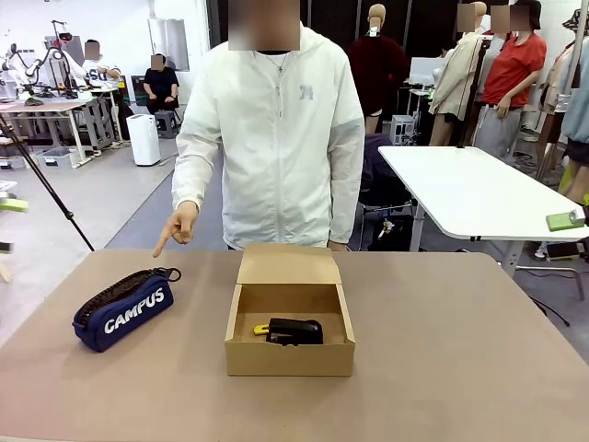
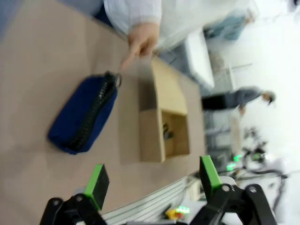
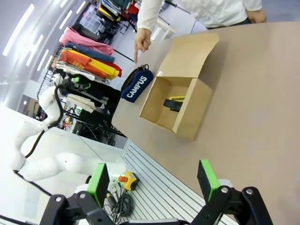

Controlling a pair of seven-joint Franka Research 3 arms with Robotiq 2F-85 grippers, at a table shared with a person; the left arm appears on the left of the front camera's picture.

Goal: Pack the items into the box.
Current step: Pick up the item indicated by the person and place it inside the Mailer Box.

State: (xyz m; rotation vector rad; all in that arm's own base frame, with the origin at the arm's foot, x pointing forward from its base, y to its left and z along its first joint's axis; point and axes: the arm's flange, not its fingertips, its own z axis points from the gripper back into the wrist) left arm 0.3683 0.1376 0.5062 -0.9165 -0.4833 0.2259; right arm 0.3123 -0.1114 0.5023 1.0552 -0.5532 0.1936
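Note:
The brown cardboard box [image 1: 289, 343] stands open in the middle of the table, its flap lid tipped back toward the person. Inside lie the black stapler [image 1: 296, 331] and the yellow-and-black utility knife [image 1: 262, 329]. Left of the box on the table lies the navy "CAMPUS" pouch [image 1: 124, 308]. The person's hand [image 1: 179, 225] points a finger down at the pouch's far end. My left gripper [image 2: 152, 180] is open, high off the table's left side, looking across at the pouch [image 2: 86, 116] and box [image 2: 164, 119]. My right gripper [image 3: 153, 179] is open too, well off from the box [image 3: 177, 96].
A person in a white jacket [image 1: 276, 138] stands at the far edge behind the box. The brown table [image 1: 460, 341] has bare room to the right of the box. A white table [image 1: 479, 189] stands farther back on the right.

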